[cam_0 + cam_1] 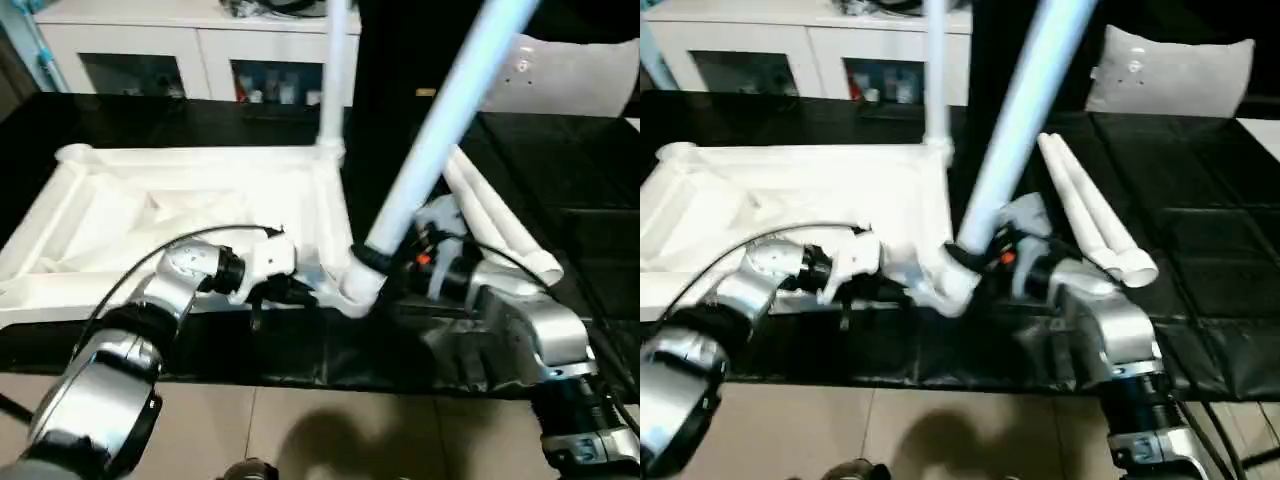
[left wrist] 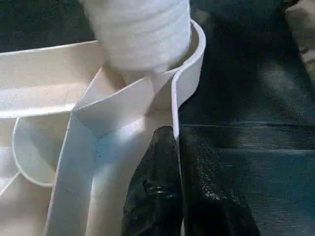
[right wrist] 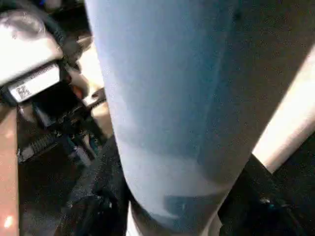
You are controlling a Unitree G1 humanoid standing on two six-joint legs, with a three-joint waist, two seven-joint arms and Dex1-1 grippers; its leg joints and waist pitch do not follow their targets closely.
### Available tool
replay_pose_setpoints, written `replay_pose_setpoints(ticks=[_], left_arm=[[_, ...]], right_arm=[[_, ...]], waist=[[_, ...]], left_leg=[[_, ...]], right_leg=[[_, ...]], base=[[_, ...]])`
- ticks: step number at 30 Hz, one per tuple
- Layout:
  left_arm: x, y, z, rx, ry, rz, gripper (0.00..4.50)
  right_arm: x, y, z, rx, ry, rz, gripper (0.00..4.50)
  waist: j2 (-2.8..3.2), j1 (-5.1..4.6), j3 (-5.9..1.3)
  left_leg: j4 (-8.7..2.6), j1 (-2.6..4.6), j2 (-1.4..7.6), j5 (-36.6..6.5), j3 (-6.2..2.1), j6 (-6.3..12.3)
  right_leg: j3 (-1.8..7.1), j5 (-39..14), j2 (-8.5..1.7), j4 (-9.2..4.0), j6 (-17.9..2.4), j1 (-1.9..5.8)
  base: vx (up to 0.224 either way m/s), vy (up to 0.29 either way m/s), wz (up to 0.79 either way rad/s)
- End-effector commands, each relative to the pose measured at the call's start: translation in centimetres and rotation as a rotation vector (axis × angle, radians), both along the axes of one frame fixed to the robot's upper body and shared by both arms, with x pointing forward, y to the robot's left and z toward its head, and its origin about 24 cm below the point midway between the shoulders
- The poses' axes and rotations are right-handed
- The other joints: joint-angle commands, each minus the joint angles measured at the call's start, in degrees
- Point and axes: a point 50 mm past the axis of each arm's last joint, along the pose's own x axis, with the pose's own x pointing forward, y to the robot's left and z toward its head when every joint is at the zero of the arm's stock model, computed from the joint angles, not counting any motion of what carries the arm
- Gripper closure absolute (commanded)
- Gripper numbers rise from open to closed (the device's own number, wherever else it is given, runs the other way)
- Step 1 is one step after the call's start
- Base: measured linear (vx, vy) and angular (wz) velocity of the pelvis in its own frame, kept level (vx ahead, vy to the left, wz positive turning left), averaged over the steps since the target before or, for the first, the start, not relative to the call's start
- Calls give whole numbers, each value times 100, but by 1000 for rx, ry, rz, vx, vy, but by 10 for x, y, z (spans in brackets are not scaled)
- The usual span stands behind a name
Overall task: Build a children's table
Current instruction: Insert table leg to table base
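Observation:
The white tabletop lies upside down on the black table, ribbed side up. One white leg stands upright in the far right corner socket. A second leg leans to the right, its lower end in the near right corner socket. My right gripper is shut on this leg just above the socket; its black fingers sit on either side of the tube. My left gripper is shut on the tabletop's thin rim beside that corner. Two more legs lie on the table to the right.
A white cabinet with glass doors stands behind the table. A white cushion rests at the back right. The black table ends just in front of my forearms, with beige floor below.

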Motion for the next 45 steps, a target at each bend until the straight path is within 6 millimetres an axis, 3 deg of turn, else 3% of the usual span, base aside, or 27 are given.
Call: replay_pose_setpoints(ticks=[1,5,6,10,14,20,21,27,34,43,45], left_arm=[[-6,-14,-3,-27,11,-57,450],[-8,-14,-3,-27,8,-48,450],[-8,-12,-3,-16,2,-38,450],[-6,-6,-3,17,-21,2,450],[-4,-3,-5,47,-32,24,450],[-4,-6,-5,50,-35,22,450],[-3,-8,-4,52,-42,21,450],[-3,-13,-1,40,-54,8,450],[-5,-21,4,10,-60,-31,450],[-3,-18,4,0,-53,0,450],[-3,-16,3,-3,-41,14,450]], right_arm=[[1,-1,-1,-54,9,12,259],[1,-2,-6,-88,34,21,259],[1,-3,-7,-109,42,29,259],[2,-10,-10,-163,57,36,259],[0,-14,-6,-151,66,46,259],[-3,-15,-3,-118,85,76,259],[-4,-14,-4,-112,90,83,259],[-3,-12,-8,-115,100,81,259],[2,-12,-15,-116,101,52,259],[-3,-23,-31,-37,172,-13,261],[-7,-27,-38,-14,186,-45,261]], waist=[[11,-4,-392],[-6,-4,-387],[-26,-7,-392],[-12,-5,-404],[11,-6,-388],[-5,-33,-337],[18,-32,-347],[8,-28,-357],[2,-43,-342],[82,-34,-345],[69,-28,-348]], left_leg=[[-451,260,377,-1903,-156,-202],[-478,263,374,-2072,-178,-316],[-483,255,376,-2033,-181,-323],[-466,240,366,-1811,-170,-255],[-470,242,358,-1991,-179,-286],[-508,315,372,-2596,-222,-438],[-510,318,375,-2593,-230,-462],[-515,309,374,-2509,-216,-455],[-518,309,372,-2635,-232,-457],[-536,325,375,-2807,-228,-502],[-538,325,373,-2792,-231,-487]], right_leg=[[256,-1242,-415,-418,-1379,168],[263,-1501,-423,-441,-1211,156],[261,-1431,-417,-432,-1198,167],[261,-1120,-407,-410,-1217,176],[261,-1433,-419,-443,-1172,170],[268,-2286,-441,-542,-1004,131],[275,-2220,-441,-539,-1011,131],[276,-1899,-429,-515,-1099,137],[275,-2238,-452,-549,-1043,126],[279,-1962,-427,-553,-1114,116],[276,-1933,-432,-547,-1133,122]], base=[[0,0,0],[0,0,0],[0,0,0],[0,0,0],[0,0,0],[0,0,0],[0,0,0],[0,0,0],[0,0,0],[0,0,0],[0,0,0]])
